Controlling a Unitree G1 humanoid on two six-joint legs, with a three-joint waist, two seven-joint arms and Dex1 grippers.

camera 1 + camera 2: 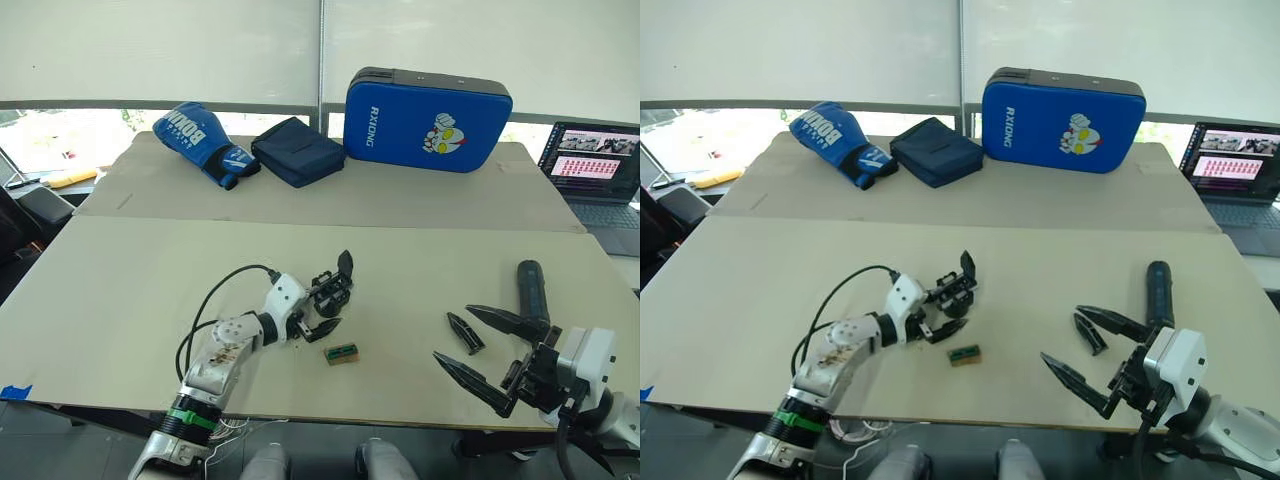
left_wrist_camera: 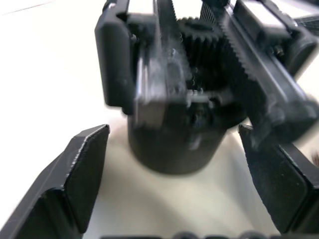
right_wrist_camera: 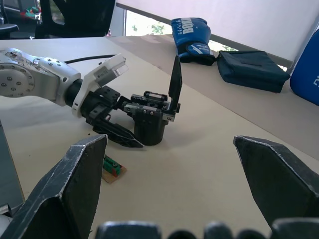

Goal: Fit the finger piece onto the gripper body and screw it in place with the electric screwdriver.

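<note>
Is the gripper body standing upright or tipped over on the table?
Upright: the gripper body stands on its round base, its one finger pointing up, with the open left hand around it.

Left hand (image 1: pixel 318 312) reaches forward, fingers spread wide; right hand (image 1: pixel 478 350) hangs high, fingers splayed apart.

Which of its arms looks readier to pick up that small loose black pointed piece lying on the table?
The right. The finger piece lies just ahead of the open right gripper, beside the electric screwdriver. The left gripper is across the table, open around the gripper body, probably better kept there to steady it.
</note>
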